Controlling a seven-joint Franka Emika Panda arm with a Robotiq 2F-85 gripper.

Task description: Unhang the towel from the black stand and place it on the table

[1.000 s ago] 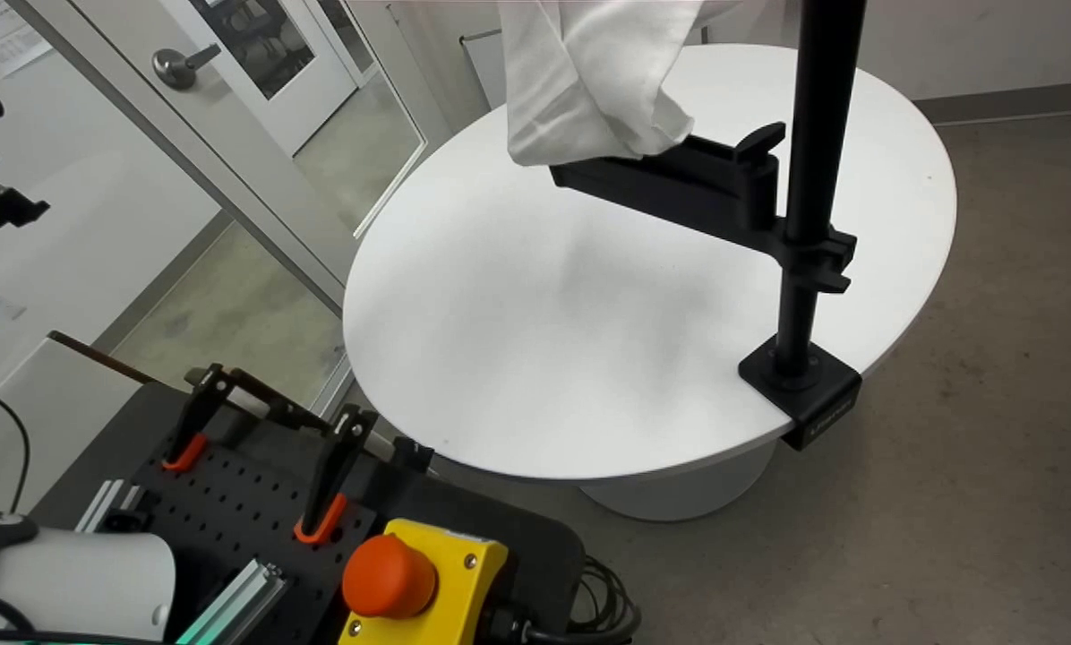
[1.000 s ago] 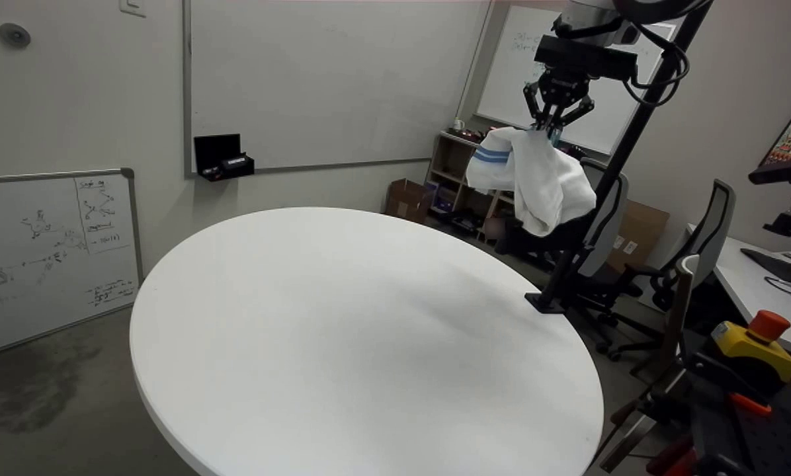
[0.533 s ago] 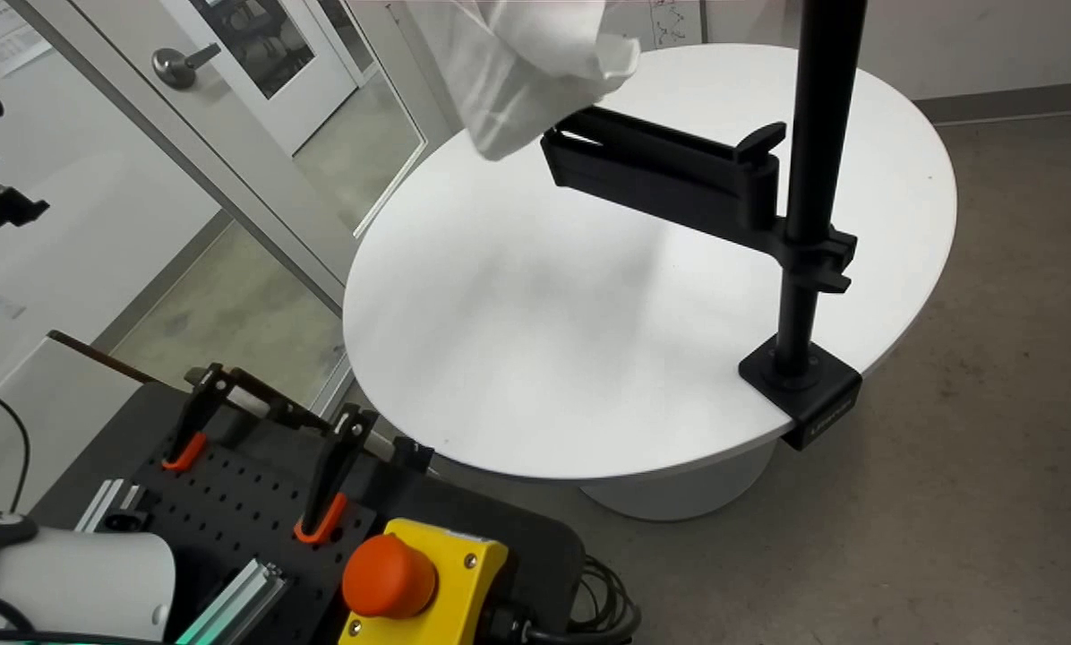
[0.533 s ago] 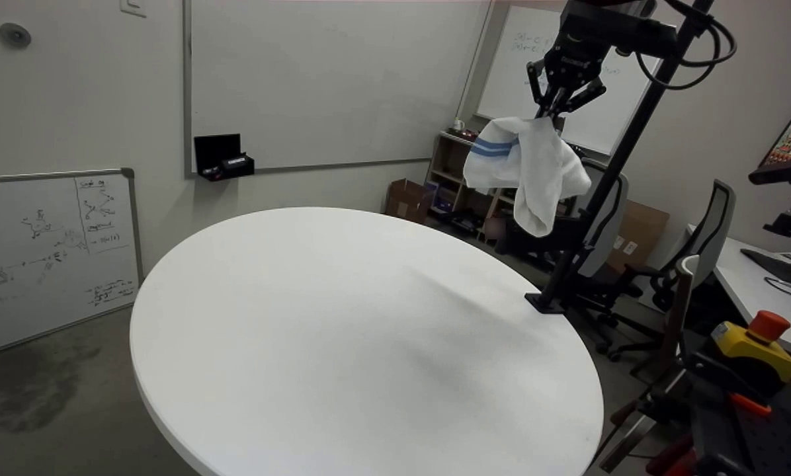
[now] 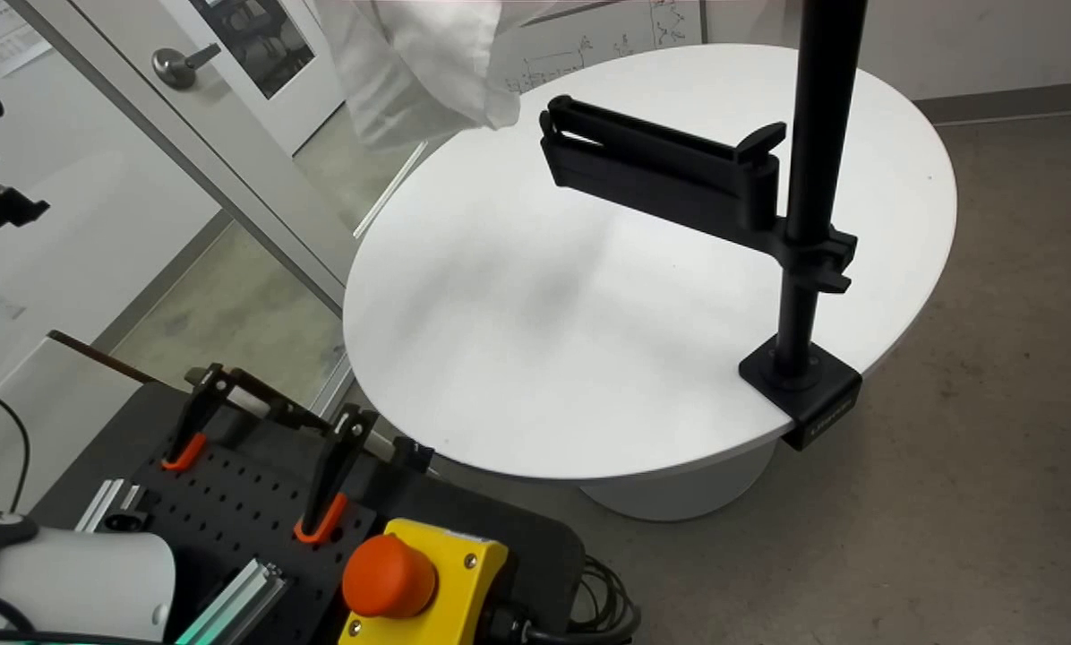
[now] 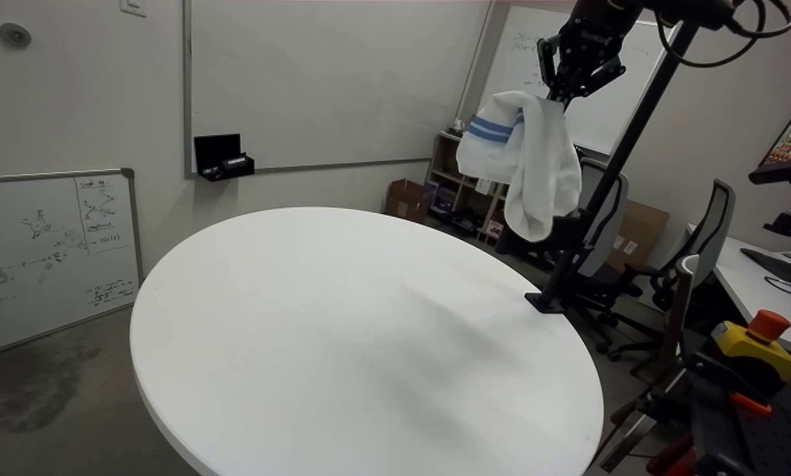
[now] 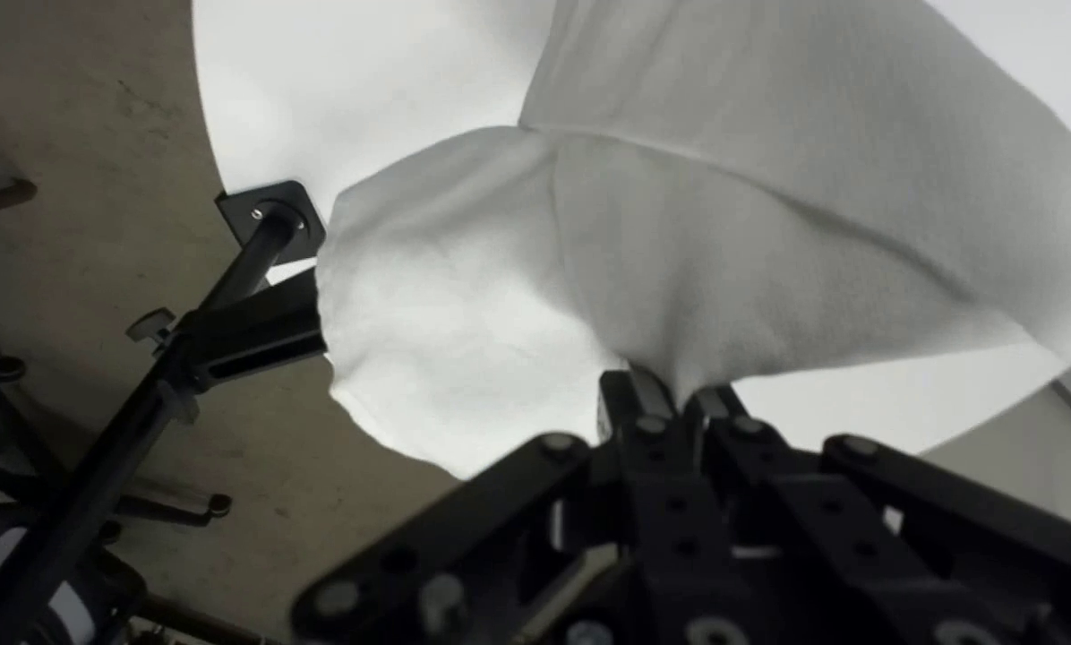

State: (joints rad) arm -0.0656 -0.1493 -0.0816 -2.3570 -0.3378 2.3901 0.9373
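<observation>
The white towel with blue stripes hangs in folds from my gripper in an exterior view [image 6: 541,162]. Its lower end also shows in an exterior view [image 5: 428,76], where the gripper is out of frame. My gripper [image 6: 559,99] is shut on the towel's top. In the wrist view the fingertips [image 7: 674,394] pinch a fold of the towel [image 7: 464,296]. The black stand [image 5: 813,134] is clamped to the edge of the round white table [image 5: 518,358]. Its side arm [image 5: 652,175] is bare, and the towel hangs apart from it, to its left, above the table's far-left edge.
The stand's tall pole [image 6: 640,125] rises behind the gripper and towel. A black cart with clamps [image 5: 325,475] and a yellow box with a red button [image 5: 428,582] stands near the table. Office chairs [image 6: 693,251] stand beyond the stand.
The towel has moved left in an exterior view, off the stand's side arm, whose tip now shows. The gripper has risen slightly and tilted, still holding the towel.
</observation>
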